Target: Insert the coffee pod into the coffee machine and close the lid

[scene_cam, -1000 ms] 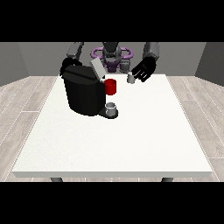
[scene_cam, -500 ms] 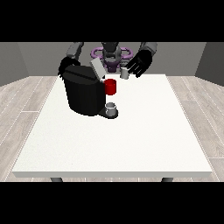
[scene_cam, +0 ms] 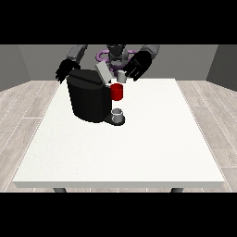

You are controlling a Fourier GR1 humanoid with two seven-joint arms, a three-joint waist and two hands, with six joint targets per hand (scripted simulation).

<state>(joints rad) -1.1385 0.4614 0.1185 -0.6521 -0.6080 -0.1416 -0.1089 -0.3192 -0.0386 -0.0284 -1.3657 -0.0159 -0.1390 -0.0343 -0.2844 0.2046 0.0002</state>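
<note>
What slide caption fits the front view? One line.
Hand at view's right carries small grey coffee pod toward black coffee machine, lid raised.

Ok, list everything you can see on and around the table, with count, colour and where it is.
Table: one, white, fills the middle of the view.
Coffee machine: one, black with a red front part, far left area of the table, grey lid raised.
Cup: one, grey, on the machine's base.
Coffee pod: one, light grey, held above the machine.
Hand at the view's right: one, black, fingers round the coffee pod.
Hand at the view's left: one, black, behind the machine.
</note>
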